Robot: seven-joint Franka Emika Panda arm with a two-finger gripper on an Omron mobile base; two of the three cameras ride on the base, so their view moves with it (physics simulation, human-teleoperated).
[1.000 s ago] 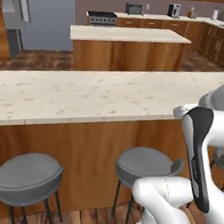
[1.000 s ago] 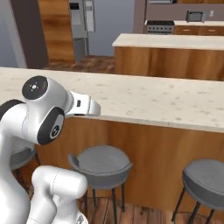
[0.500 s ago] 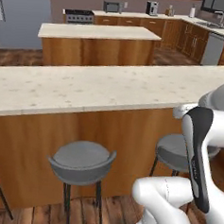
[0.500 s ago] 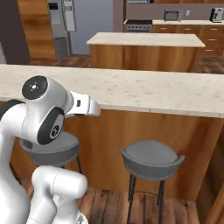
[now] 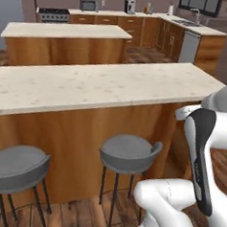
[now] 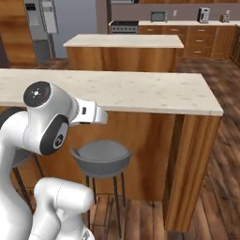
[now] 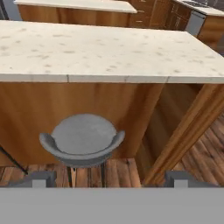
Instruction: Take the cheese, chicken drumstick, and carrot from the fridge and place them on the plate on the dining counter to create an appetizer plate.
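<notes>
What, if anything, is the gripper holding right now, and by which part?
Nothing. In the hand view the gripper is open, its fingers set wide apart with just a grey stool and the dining counter beyond them.

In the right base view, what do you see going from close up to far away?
Stool → dining counter → island → stove at the back wall.

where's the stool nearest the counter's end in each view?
Left base view: stool, centre, below the dining counter.
Right base view: lower left of centre, beside the arm.
Hand view: lower left of centre, above the open gripper.
Shared landmark: the counter's end corner.
</notes>
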